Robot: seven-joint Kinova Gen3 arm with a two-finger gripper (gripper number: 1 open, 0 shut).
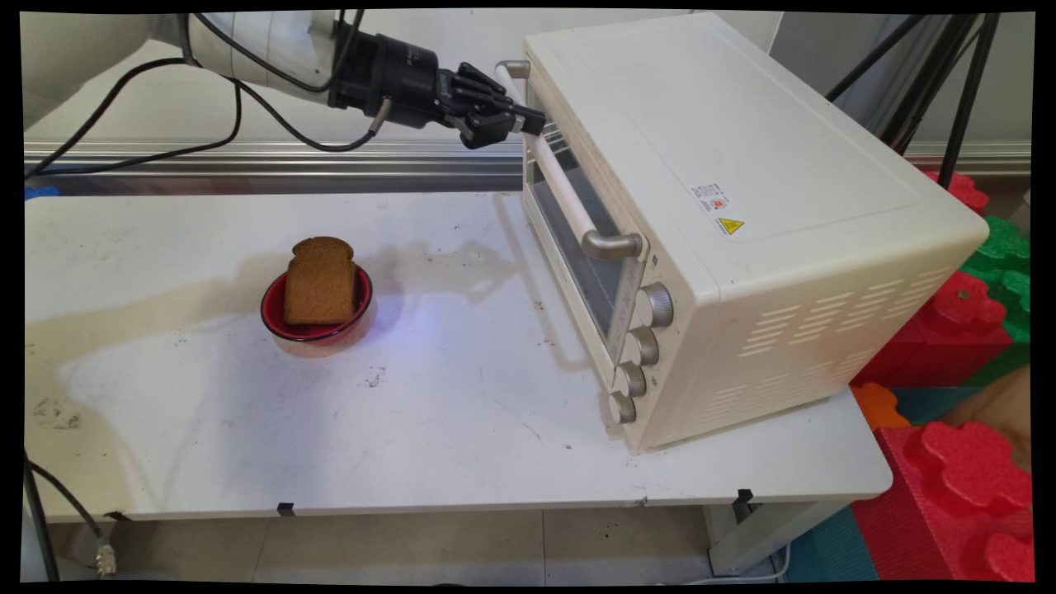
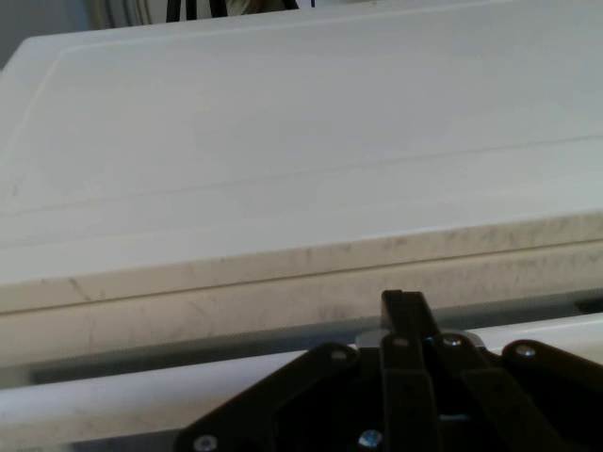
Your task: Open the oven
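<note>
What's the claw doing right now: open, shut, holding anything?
Claw: shut on the oven door handle, near its far end; the oven door looks closed.

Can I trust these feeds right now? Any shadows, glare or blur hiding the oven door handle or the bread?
Main view: sharp, with soft shadows on the scuffed white table; the brown bread slice in its red bowl reads clearly, as does the black pincer at the cream toaster oven handle. Hand view: soft and low-contrast; the oven's top fills it, and the linkage covers part of the handle.
</note>
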